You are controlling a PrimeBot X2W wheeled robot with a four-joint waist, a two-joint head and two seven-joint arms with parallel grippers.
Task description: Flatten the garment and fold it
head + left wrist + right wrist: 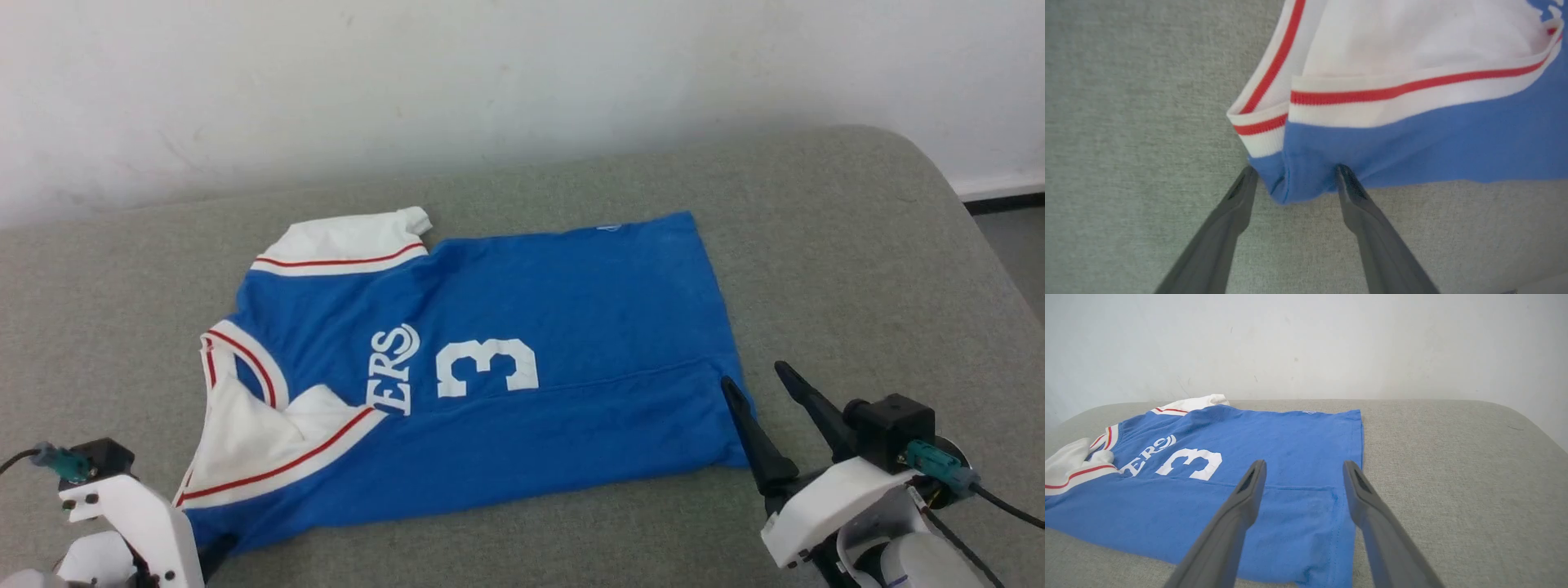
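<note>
Blue jersey T-shirt (pixel 571 327) lies half-folded; left gripper (pixel 1296 170) and right gripper (pixel 1304 464) jaws gape empty, so the next fold likely needs fresh grasps.

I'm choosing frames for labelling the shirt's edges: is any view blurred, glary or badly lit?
Head view: soft, even light, no glare, the garment fairly crisp. Left wrist view: cloth sharp, whites slightly washed out, the left gripper blurring toward the bottom edge. Right wrist view: cool tint, the right gripper soft up close, the garment's number readable.
</note>
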